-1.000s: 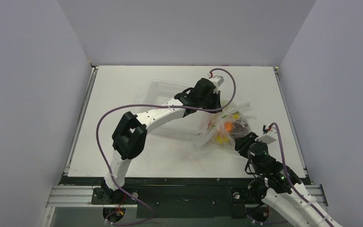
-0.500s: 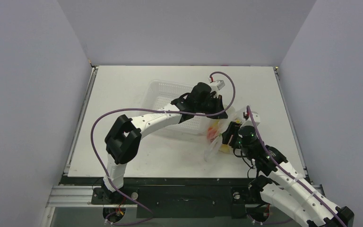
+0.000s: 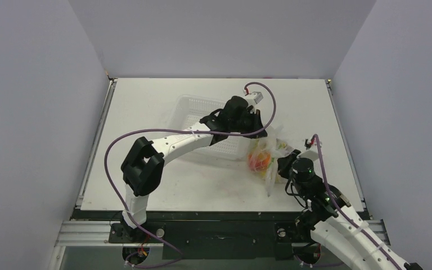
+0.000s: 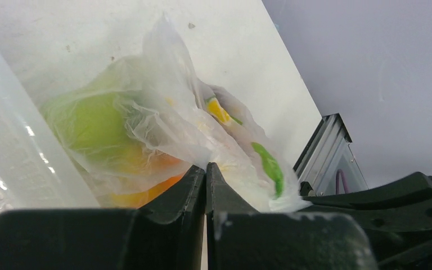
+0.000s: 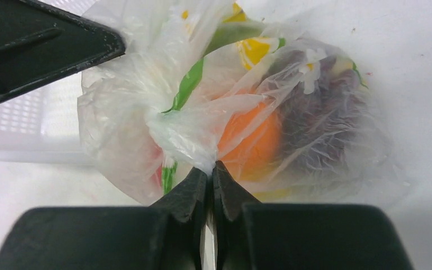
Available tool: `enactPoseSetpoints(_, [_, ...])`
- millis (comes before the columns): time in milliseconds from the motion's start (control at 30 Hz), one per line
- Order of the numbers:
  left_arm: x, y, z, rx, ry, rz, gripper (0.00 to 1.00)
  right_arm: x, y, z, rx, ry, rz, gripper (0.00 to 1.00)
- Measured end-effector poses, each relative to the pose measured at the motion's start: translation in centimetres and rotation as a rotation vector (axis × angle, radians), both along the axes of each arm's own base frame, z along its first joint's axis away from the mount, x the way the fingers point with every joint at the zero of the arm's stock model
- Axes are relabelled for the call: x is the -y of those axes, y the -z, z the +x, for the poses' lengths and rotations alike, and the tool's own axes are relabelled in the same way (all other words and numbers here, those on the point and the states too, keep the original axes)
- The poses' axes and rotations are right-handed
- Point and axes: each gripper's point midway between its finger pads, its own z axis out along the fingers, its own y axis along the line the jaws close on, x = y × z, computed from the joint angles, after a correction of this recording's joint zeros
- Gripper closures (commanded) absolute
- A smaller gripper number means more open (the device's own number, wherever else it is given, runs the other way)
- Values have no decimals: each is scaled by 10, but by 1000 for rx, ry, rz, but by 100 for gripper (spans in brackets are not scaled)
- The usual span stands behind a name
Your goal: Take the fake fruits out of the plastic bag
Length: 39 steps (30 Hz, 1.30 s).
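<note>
The plastic bag [image 3: 266, 158] lies right of the basket with the fake fruits inside it. My left gripper [image 3: 260, 137] is shut on a fold of the bag's film [image 4: 169, 112] at its far side. Through the film I see a green pear [image 4: 90, 125] and an orange fruit [image 4: 149, 194]. My right gripper [image 3: 280, 165] is shut on a bunched fold of the bag [image 5: 188, 140] at its near side. In the right wrist view an orange [image 5: 253, 140] and the dark purple grape bunch [image 5: 326, 121] show through the plastic. The other fruits are mostly hidden.
A white perforated basket [image 3: 199, 115] sits left of the bag, under my left forearm; its wall [image 5: 22, 121] is just behind the bag. My left gripper's finger [image 5: 39, 45] is at the upper left of the right wrist view. The table's right edge [image 3: 343, 140] is close.
My right gripper opened, reached into the bag's near side and shut on a fold of it. The bag is now bunched up between both grippers. My left gripper stayed shut.
</note>
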Motion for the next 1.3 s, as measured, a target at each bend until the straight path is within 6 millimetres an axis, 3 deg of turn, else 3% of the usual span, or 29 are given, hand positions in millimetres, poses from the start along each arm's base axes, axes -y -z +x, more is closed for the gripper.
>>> enactPoseSetpoints(200, [-20,-2,30,-4,-61,-3,100,16,-14,-18,110,55,118,100])
enactPoseSetpoints(367, [-26,-6,46,-2,-87,-7,100,18,-7,-26,105,70,175,100])
enactPoseSetpoints(433, [-25,-3,45,-8,-77,-6,100,18,-6,-27,99,75,181,90])
enactPoseSetpoints(500, [-24,-1,44,-14,-63,-7,100,19,-3,-29,87,79,178,68])
enactPoseSetpoints(600, [-23,0,41,-16,-51,-2,100,21,-5,-31,54,74,142,51])
enactPoseSetpoints(700, [-21,1,37,-12,-37,0,100,20,-24,-27,62,59,114,32])
enactPoseSetpoints(767, [-18,1,34,-12,-28,-1,100,19,-39,-24,82,48,102,25])
enactPoseSetpoints(900, [-14,1,27,-13,-14,1,100,17,-50,-18,83,20,38,22])
enactPoseSetpoints(1100, [-10,2,21,-14,-3,2,100,-3,-33,-6,-25,-96,-79,22])
enactPoseSetpoints(1167, [-10,2,21,-13,-1,2,100,-7,-24,-5,-60,-131,-114,24])
enactPoseSetpoints(1300, [-10,2,19,-12,2,5,100,-9,-9,-3,-119,-165,-178,38])
